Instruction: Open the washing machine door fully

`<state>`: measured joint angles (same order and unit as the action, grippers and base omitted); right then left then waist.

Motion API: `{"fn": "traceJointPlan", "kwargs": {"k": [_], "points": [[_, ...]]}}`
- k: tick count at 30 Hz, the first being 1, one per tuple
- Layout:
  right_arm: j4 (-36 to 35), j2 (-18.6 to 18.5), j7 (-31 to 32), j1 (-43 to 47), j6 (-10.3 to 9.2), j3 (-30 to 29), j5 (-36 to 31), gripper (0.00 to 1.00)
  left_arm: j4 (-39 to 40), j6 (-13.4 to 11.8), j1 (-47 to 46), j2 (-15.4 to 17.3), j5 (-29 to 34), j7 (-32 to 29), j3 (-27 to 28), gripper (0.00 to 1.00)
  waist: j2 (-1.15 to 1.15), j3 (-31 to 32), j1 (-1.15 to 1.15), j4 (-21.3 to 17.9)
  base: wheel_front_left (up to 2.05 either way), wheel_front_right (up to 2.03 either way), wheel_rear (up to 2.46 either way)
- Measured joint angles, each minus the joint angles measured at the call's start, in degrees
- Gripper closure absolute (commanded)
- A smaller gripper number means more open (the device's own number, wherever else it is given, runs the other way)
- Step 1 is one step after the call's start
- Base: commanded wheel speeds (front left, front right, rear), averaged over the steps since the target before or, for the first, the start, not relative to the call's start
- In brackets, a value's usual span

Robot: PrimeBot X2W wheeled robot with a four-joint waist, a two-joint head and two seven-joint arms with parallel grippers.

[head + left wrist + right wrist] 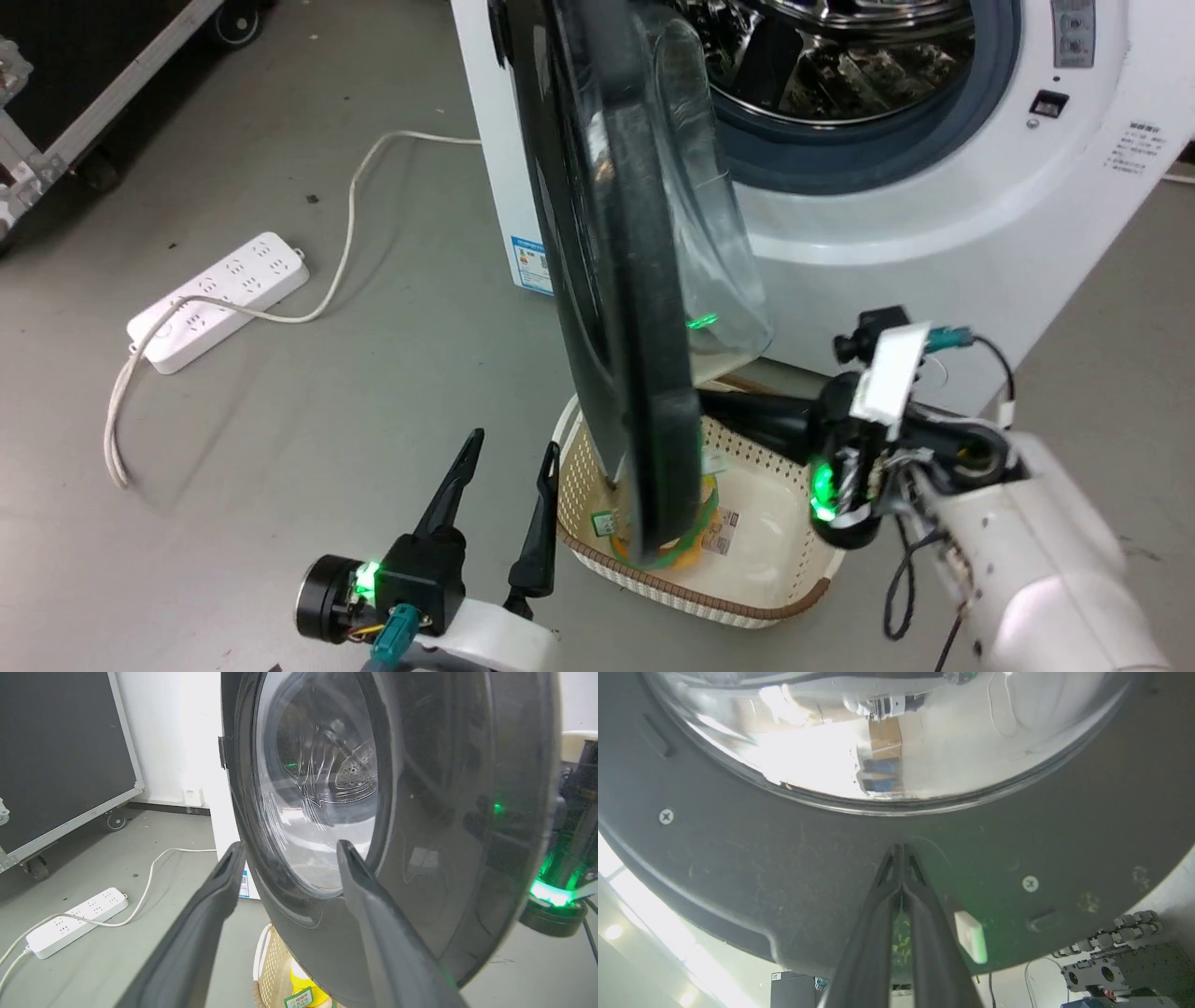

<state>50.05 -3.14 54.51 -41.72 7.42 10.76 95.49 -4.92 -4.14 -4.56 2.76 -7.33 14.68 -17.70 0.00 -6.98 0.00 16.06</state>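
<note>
We see the large round glossy black washing machine door (616,280) standing out from the white boxy washing machine (934,215), edge-on to our head view. Its disc is upright and its clear bowl bulges to our right, toward the drum. Our right gripper (901,848) has its fingers clenched together, empty, with the tips against the door's inner face below the bowl. Our left gripper (513,443) hangs released beside the outer face. The door's lower rim overhangs a cream woven basket (747,611). Grey floor (373,392) stretches leftward to a white power strip (219,299).
</note>
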Motion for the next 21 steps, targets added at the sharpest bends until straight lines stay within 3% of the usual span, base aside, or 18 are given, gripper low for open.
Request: {"fn": "traceJointPlan", "kwargs": {"k": [2,3,4,5,12,13,14,17,19,20,21], "points": [[-0.7,0.2,-3.1,0.6,0.00,2.0,0.2,1.00,-0.1,-0.3,0.2,0.0,-0.1,0.0,0.1,0.00,0.00,0.4,0.00,-0.1,0.00,0.00,0.00],[-1.0,0.3,-5.7,0.8,0.00,2.3,-0.4,0.17,-0.1,-0.5,0.4,0.0,-0.2,0.0,0.3,0.00,0.00,0.6,0.00,-0.3,0.00,0.00,0.00],[-1.0,0.3,-5.7,0.8,0.00,2.3,-0.4,0.17,-0.1,-0.5,0.4,0.0,-0.2,0.0,0.3,0.00,0.00,0.6,0.00,-0.3,0.00,0.00,0.00],[-2.3,0.2,-10.2,1.0,-0.01,1.8,-1.5,0.00,-0.1,-0.6,0.9,0.0,-0.4,0.0,0.8,0.00,0.00,1.1,0.00,-0.8,0.00,0.00,0.00],[-20.4,-7.9,-29.9,7.1,-0.01,1.4,-14.5,0.00,0.3,-0.6,1.2,0.0,-0.4,0.0,4.4,0.00,0.00,3.3,0.00,-3.5,0.00,0.00,0.00],[-20.4,-7.9,-29.9,7.1,-0.01,1.4,-14.5,0.00,0.3,-0.6,1.2,0.0,-0.4,0.0,4.4,0.00,0.00,3.3,0.00,-3.5,0.00,0.00,0.00],[-26.8,-11.1,-36.0,10.6,-0.01,3.0,-20.6,0.00,0.5,-0.3,1.4,0.0,-0.4,0.0,5.6,0.00,0.00,3.9,0.00,-4.6,0.00,0.00,0.00],[-34.8,-15.8,-46.7,15.3,0.01,5.7,-30.9,0.00,0.8,-0.1,1.7,0.0,-0.4,0.0,7.7,0.00,0.00,4.8,0.00,-6.4,0.00,0.00,0.00],[-37.2,-19.1,-54.4,18.1,0.01,7.3,-39.5,0.00,0.8,0.3,2.0,0.0,-0.4,0.0,9.1,0.00,0.00,5.4,0.00,-7.6,0.00,0.00,0.00],[-37.2,-19.1,-54.4,18.1,0.01,7.3,-39.5,0.00,0.8,0.3,2.0,0.0,-0.4,0.0,9.1,0.00,0.00,5.4,0.00,-7.6,0.00,0.00,0.00],[-37.2,-21.3,-61.2,20.8,0.01,8.0,-48.6,0.00,0.9,0.4,2.4,0.0,-0.4,0.0,10.3,0.00,0.00,6.0,0.00,-8.9,0.00,0.00,0.00]]}}
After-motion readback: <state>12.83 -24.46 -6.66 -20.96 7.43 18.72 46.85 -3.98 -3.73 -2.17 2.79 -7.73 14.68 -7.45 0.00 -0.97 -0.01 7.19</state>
